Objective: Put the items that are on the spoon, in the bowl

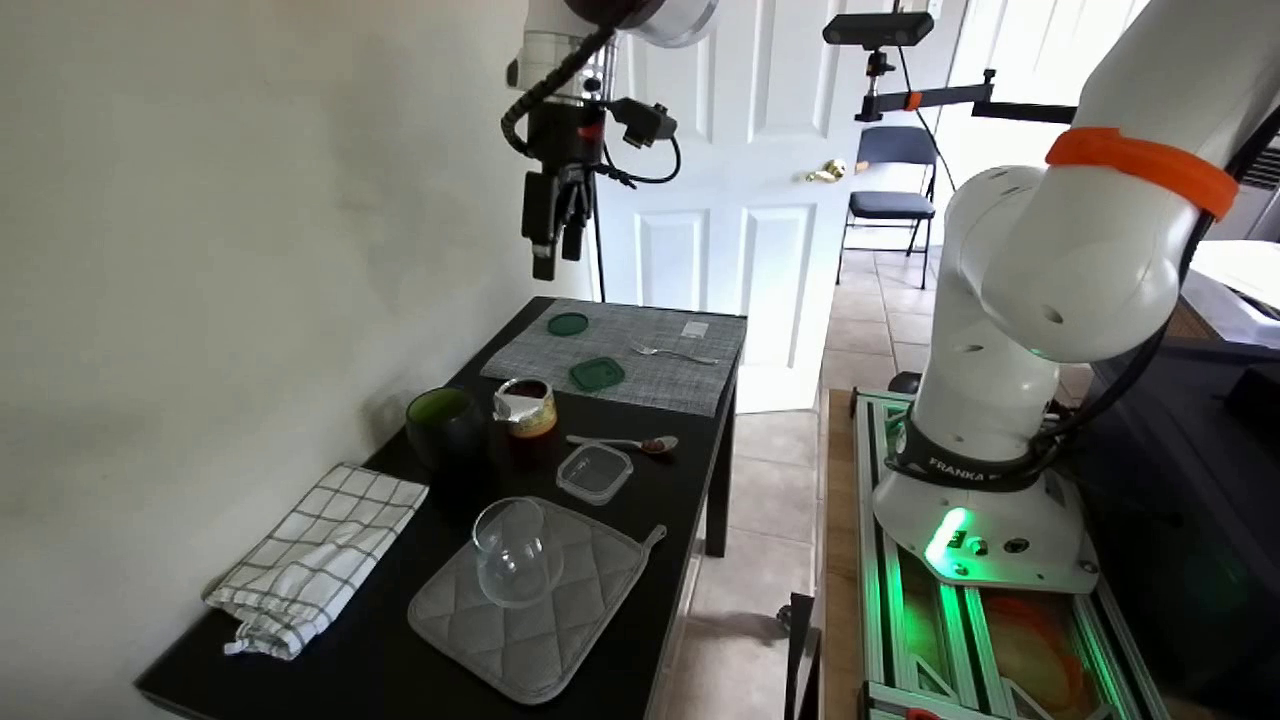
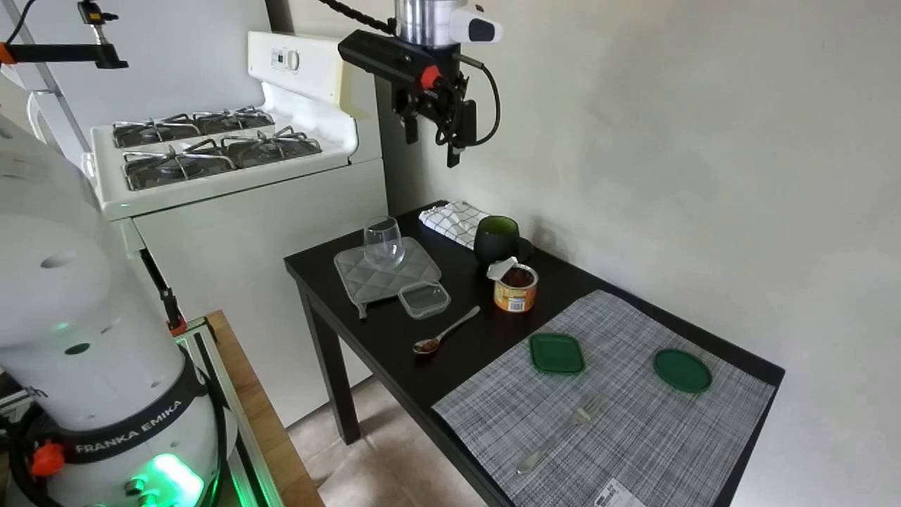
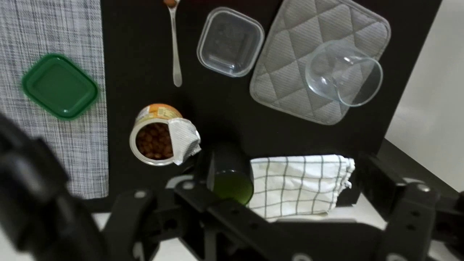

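Observation:
A metal spoon (image 1: 605, 441) lies on the black table and shows in both exterior views (image 2: 454, 327). Small brown items (image 2: 428, 346) that look like beans sit in its head. In the wrist view the spoon (image 3: 175, 50) is at the top, with its head and the brown items (image 3: 170, 3) cut by the edge. No tan-brown bowl shows in any view; it is hidden or out of view. My gripper (image 1: 558, 258) is high above the table, open and empty, in both exterior views (image 2: 433, 146). In the wrist view its fingers (image 3: 293, 177) are wide apart.
An open can of beans (image 3: 154, 141) with a peeled lid stands beside a dark mug (image 2: 497, 241). A clear square container (image 3: 231, 41), a clear glass (image 1: 515, 555) on a grey pot holder (image 1: 470, 610), a checked towel (image 1: 320, 550), green lids (image 2: 556, 353) and a fork (image 2: 559, 436) lie around.

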### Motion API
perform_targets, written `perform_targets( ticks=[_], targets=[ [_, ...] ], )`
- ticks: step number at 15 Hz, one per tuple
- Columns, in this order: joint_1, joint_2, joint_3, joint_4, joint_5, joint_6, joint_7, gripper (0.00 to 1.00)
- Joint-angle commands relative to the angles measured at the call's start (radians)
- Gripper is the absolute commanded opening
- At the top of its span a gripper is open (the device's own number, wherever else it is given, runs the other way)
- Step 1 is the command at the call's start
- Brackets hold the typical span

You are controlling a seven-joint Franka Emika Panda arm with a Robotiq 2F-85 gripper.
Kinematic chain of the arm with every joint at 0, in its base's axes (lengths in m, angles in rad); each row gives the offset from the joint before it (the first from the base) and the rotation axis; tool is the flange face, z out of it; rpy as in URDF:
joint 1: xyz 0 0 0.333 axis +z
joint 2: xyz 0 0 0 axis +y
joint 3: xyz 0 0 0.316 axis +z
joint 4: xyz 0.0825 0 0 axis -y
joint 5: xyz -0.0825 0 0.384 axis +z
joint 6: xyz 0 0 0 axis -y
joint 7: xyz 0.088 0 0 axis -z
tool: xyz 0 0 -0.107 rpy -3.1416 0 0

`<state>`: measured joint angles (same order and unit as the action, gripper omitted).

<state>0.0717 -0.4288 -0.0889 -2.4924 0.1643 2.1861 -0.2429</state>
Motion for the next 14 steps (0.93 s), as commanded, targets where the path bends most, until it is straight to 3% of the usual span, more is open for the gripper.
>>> perform_targets(
  ticks=[1, 4, 8, 12, 14],
  targets=[
    [-0.035, 0.043, 0.027, -0.039, -0.092, 0.005, 0.008, 1.00],
    [-0.046, 0.082, 0.044, -0.069, -0.188, 0.071, -0.001, 1.00],
    [-0.059, 0.138, 0.055, -0.120, -0.294, 0.243, 0.002, 1.00],
    [-0.065, 0.212, 0.035, -0.156, -0.289, 0.399, -0.002, 1.00],
    [-0.066, 0.248, 0.023, -0.149, -0.262, 0.421, -0.024, 1.00]
  ],
)
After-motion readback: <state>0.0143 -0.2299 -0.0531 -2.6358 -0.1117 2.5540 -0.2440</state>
